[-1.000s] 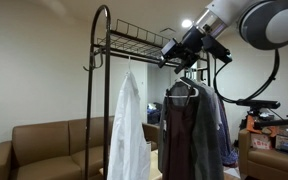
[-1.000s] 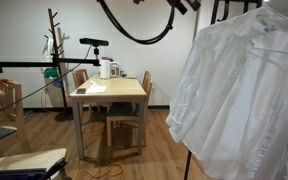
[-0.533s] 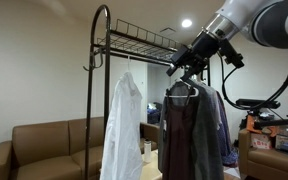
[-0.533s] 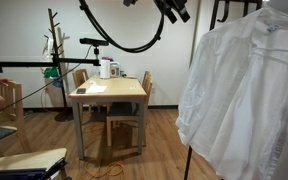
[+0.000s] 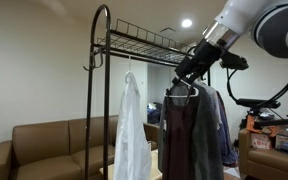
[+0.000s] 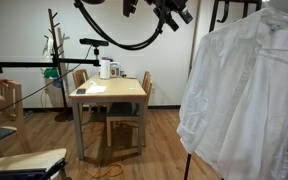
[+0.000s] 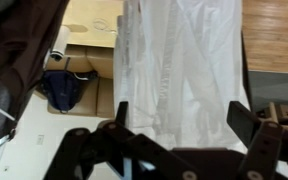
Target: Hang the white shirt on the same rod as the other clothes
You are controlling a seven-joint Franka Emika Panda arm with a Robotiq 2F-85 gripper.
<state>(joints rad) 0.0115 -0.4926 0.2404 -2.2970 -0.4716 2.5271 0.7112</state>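
The white shirt [image 5: 130, 130] hangs on its hanger from the rod [image 5: 144, 61] of the tall black rack, left of the other clothes [image 5: 192, 135], a bunch of dark garments. It fills the right of an exterior view [image 6: 246, 95] and the top middle of the wrist view [image 7: 184, 60]. My gripper [image 5: 181, 72] is up near the rod, just above the dark garments and right of the shirt. In the wrist view its fingers [image 7: 184, 125] are spread wide with nothing between them.
A brown sofa [image 5: 49, 145] stands behind the rack. A cluttered armchair [image 5: 274, 135] stands at the right. In an exterior view a wooden table with chairs [image 6: 109, 95], a coat stand [image 6: 54, 45] and a tripod arm sit across the room.
My arm has drawn back to the right, away from the white shirt, which stays hanging on the rod and sways slightly.
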